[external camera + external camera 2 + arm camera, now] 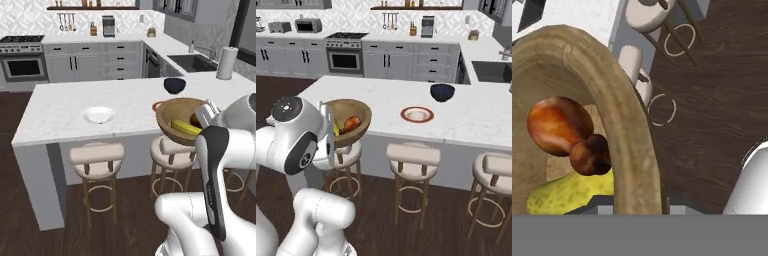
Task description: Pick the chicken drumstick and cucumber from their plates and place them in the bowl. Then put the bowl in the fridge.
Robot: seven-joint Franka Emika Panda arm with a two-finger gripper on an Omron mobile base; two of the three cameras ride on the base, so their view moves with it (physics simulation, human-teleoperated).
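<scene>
I see the tan-brown bowl (176, 116) tilted, lifted off the counter (65, 107) edge above the stools (413, 155), my gripper (209, 113) clamped on its rim at 3 o'clock. Inside: glossy reddish-brown drumstick (564, 131), bulb toward 10 o'clock, lying on the bumpy yellow-green cucumber (572, 192). The plates, white (99, 115) and red-rimmed (417, 114), sit on the counter.

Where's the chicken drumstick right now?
The drumstick lies inside the tan bowl, on top of the cucumber; the gripper holds the bowl tilted off the counter edge, above the stools.
</scene>
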